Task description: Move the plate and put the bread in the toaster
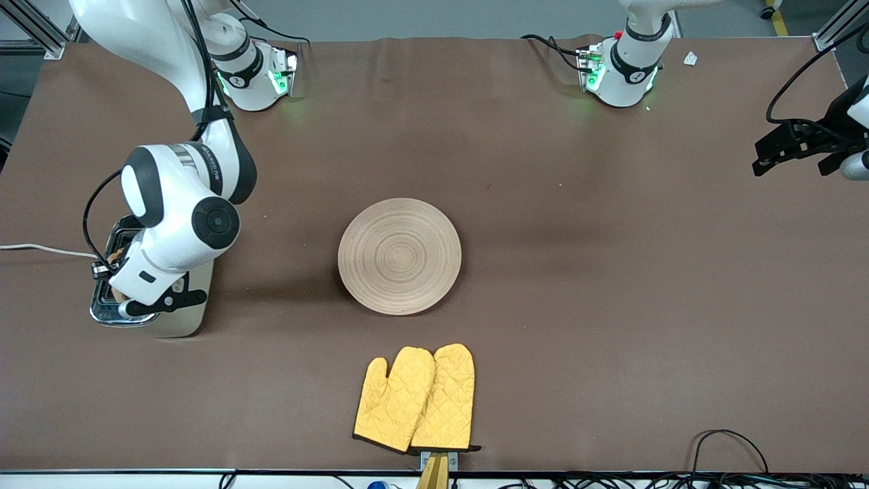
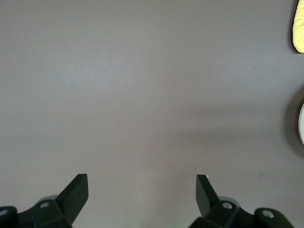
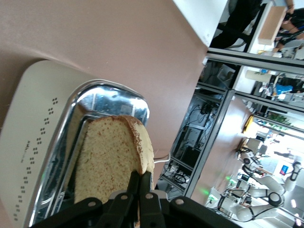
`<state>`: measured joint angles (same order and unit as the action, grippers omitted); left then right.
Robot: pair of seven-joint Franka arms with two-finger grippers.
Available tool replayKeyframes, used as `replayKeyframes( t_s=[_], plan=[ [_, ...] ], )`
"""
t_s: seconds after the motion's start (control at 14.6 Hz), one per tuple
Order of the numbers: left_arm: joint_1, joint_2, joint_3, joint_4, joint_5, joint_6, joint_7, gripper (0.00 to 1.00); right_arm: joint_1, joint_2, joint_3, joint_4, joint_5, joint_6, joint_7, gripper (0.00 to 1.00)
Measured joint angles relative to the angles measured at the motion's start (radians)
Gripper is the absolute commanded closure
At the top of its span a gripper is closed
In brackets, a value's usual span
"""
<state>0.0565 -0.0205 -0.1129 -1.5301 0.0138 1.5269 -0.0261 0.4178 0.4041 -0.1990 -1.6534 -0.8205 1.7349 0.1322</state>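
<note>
The brown table (image 1: 611, 285) is carrying everything here, and the plate (image 1: 399, 256) is lying flat near its middle, bare, its ring grooves showing. Nearer the front camera than the plate, a pair of yellow oven mitts (image 1: 415, 399) is resting side by side at the table's edge.

Over at the right arm's end of the table, the toaster (image 1: 183, 319) is sitting with its white cord (image 1: 41, 249) trailing off toward the edge. The right gripper (image 3: 140, 190) is hovering right over the toaster's chrome top, its fingers pinching tight on the crusted edge of the bread (image 3: 111, 159). The slice is standing upright, its lower part sinking into a slot while its upper part is sticking up above the chrome.

The left arm is waiting at its own end of the table, well away from the plate, and the left gripper (image 2: 141, 190) is hanging over bare table with its fingers spread wide, holding nothing.
</note>
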Motion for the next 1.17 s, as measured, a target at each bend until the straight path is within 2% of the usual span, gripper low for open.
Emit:
replayKeyframes(
  t_s=[0.21,0.27,0.34,0.41,0.48,0.55,0.62,0.89,1.17],
  plan=[
    [-0.003,0.005,-0.002,0.000,0.000,0.000,0.000,0.00,-0.003,0.024,0.001,0.000,0.056,0.021,0.006,0.99],
    [-0.003,0.006,-0.002,0.000,0.000,0.000,0.000,0.00,-0.007,0.029,0.000,0.000,0.073,0.028,0.010,0.94],
    [-0.003,0.008,-0.002,0.000,0.000,0.000,0.000,0.00,-0.013,0.031,0.000,0.000,0.093,0.031,0.012,0.83],
    [-0.003,0.011,-0.002,0.000,0.000,0.000,0.000,0.00,-0.020,0.030,0.000,0.002,0.119,0.033,0.012,0.62],
    [-0.003,0.012,-0.002,0.000,0.000,0.000,0.000,0.00,-0.027,0.030,-0.001,0.008,0.145,0.033,0.012,0.32],
    [-0.003,0.013,-0.002,0.000,0.000,0.000,0.000,0.00,-0.036,0.030,-0.001,0.016,0.165,0.033,0.012,0.14],
    [-0.003,0.014,-0.002,0.000,0.000,0.000,0.000,0.00,-0.047,0.030,-0.002,0.025,0.176,0.033,0.009,0.00],
    [0.004,0.014,-0.001,0.004,0.000,0.000,0.000,0.00,-0.086,0.011,-0.005,0.051,0.213,0.032,-0.004,0.00],
    [0.006,0.014,0.000,0.010,0.000,0.000,0.001,0.00,-0.127,-0.044,-0.011,0.140,0.406,-0.075,-0.015,0.00]
  ],
)
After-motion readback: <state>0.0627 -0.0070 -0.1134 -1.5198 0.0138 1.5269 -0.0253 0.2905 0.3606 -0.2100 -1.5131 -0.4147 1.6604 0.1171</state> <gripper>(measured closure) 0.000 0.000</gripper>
